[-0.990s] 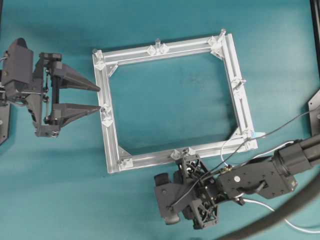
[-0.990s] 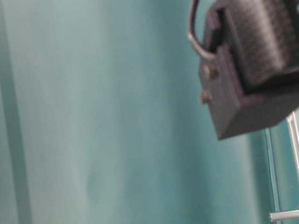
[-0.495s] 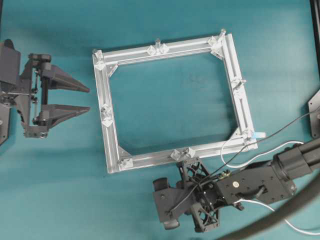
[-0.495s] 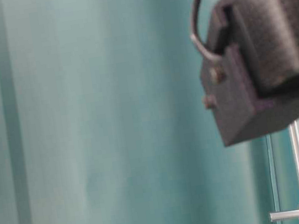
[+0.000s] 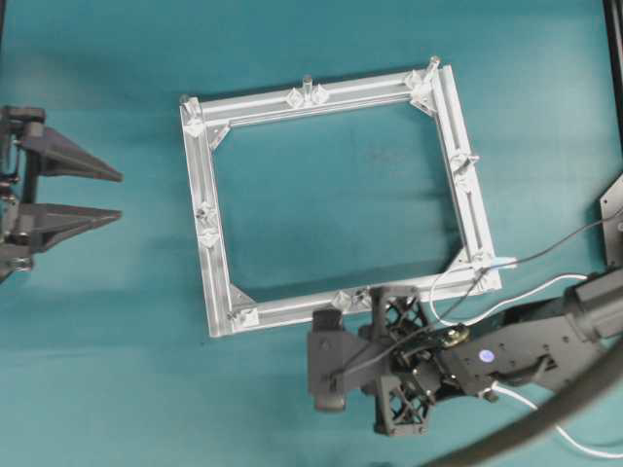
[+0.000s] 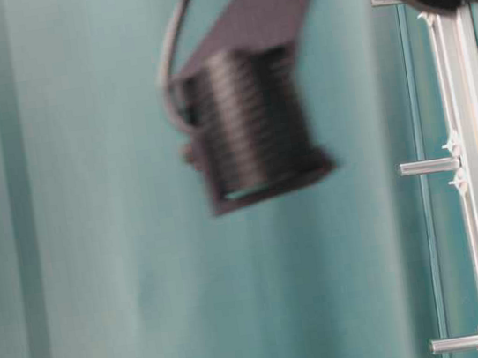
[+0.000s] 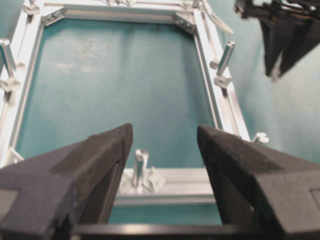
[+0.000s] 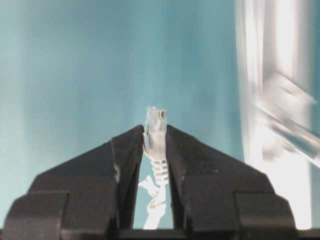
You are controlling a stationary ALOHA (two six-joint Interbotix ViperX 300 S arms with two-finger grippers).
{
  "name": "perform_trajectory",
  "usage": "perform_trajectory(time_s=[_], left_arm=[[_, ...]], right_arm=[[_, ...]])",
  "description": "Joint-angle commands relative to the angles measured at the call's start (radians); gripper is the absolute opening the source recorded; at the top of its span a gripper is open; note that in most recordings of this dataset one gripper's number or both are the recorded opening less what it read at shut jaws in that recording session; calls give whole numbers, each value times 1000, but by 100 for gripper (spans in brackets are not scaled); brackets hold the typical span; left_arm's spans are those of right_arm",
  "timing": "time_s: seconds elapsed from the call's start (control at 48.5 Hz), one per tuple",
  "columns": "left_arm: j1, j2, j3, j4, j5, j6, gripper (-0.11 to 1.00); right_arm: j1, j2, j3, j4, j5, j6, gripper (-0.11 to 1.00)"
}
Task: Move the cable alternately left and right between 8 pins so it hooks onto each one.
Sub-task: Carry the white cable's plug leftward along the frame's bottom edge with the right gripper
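My right gripper (image 8: 155, 131) is shut on the pale plug (image 8: 156, 120) of the white cable (image 8: 159, 171), which hangs down between the fingers. In the overhead view the right wrist (image 5: 389, 370) hovers just outside the near bar of the silver frame (image 5: 209, 263) and hides the fingertips. The cable (image 5: 526, 294) loops beside the frame's near right corner and runs off right. Small upright pins (image 5: 307, 83) stand around the frame. My left gripper (image 5: 119, 195) is open and empty, well left of the frame. One pin (image 7: 141, 161) shows beyond the gap of the left gripper (image 7: 165, 132).
A thick dark hose (image 5: 545, 418) curves across the bottom right. A thin black wire (image 5: 550, 248) crosses near the frame's right corner. A dark mount (image 5: 613, 209) sits at the right edge. The blurred right wrist body (image 6: 250, 133) fills the table-level view beside two pins (image 6: 424, 167).
My left gripper has drawn back to the left, away from the frame's left bar, still open. My right wrist has turned and edged right along the near bar.
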Motion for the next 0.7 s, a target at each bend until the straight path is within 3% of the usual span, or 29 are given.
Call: perform_trajectory(time_s=[0.0, 0.041, 0.124, 0.433, 0.577, 0.68], left_arm=[[-3, -54, 3, -2, 26, -35, 66], [-3, -72, 8, -2, 43, -44, 66], [-2, -106, 14, 3, 78, -48, 66], [-2, -176, 52, 11, 137, -41, 66], [-2, -187, 60, 14, 137, -21, 66], [-2, -193, 60, 14, 137, 14, 66]], right_arm=[[11, -57, -11, -72, 43, 133, 16], [20, -66, -9, -104, 72, 215, 16], [32, -72, -9, -135, 120, 313, 16], [57, -80, -3, -146, 233, 630, 16], [40, -80, 9, -187, 268, 733, 16], [11, -81, 18, -207, 282, 772, 16]])
